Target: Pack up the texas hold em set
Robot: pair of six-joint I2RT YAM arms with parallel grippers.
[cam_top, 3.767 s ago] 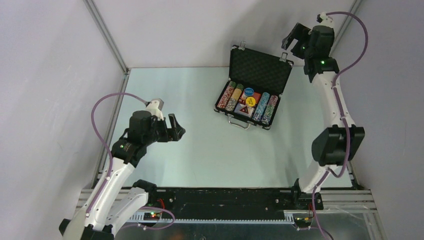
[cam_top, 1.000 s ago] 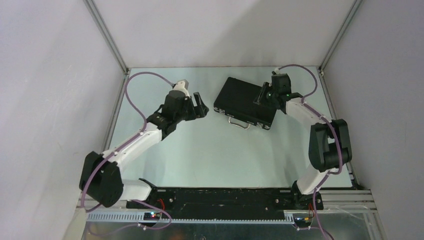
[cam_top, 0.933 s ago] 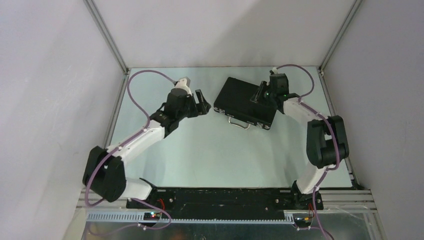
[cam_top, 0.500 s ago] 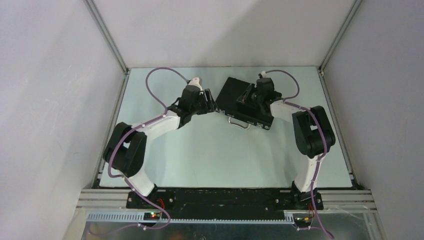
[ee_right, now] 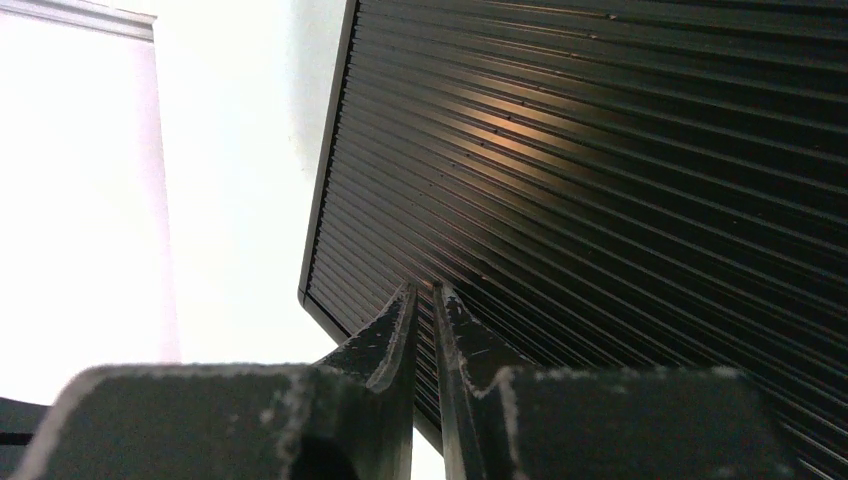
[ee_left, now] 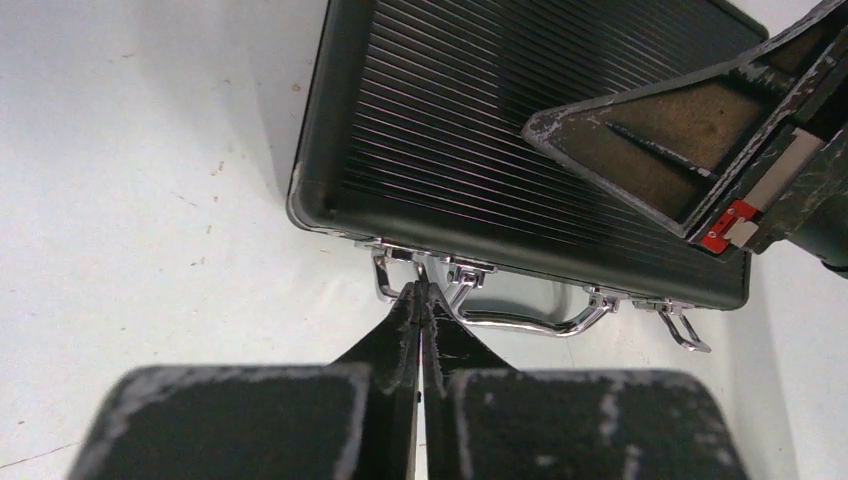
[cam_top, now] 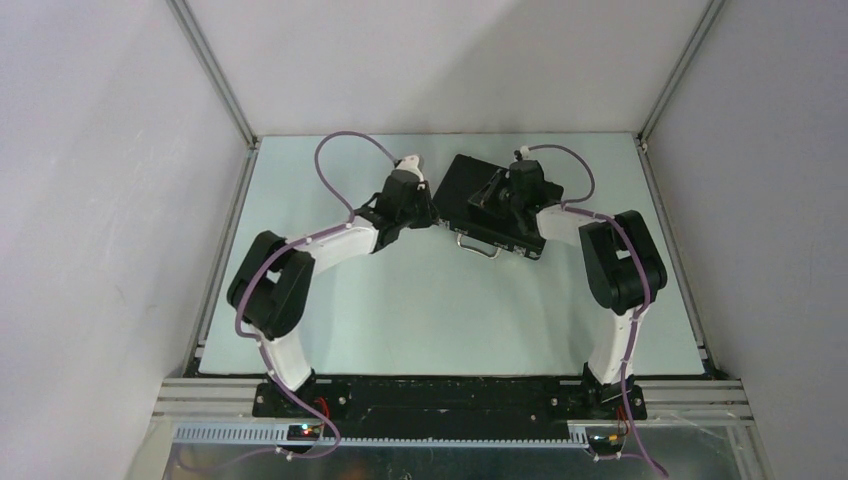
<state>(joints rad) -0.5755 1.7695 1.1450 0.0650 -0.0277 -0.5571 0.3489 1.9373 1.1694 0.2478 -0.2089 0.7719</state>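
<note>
Top external view: closed case, both tools at work on it

The black briefcase (cam_top: 465, 195) is lying shut and flat toward the far middle of the counter (cam_top: 420, 310), with its handle side facing the arms. The left tool (ee_left: 420, 300) is clenched tight and gripping nothing. Its tips are poking at the chrome latch (ee_left: 385, 275) by the case's corner, beside the silver handle (ee_left: 530, 322). The far latch (ee_left: 682, 328) is sticking outward and looking unfastened to me, though I cannot be sure. The right tool (ee_right: 422, 300) is bearing on the ribbed lid (ee_right: 620, 170). It is nearly clenched, with only a slit showing, and is also gripping nothing.

To my eye this case is going to handle as rigid and, if the chips are inside, fairly heavy. Its slick ribbed panels are offering a pinch no purchase. The handle is looking like the one sound place to take hold. The latches are small and probably stiff, so each is wanting a firm push while the lid is being held down.
</note>
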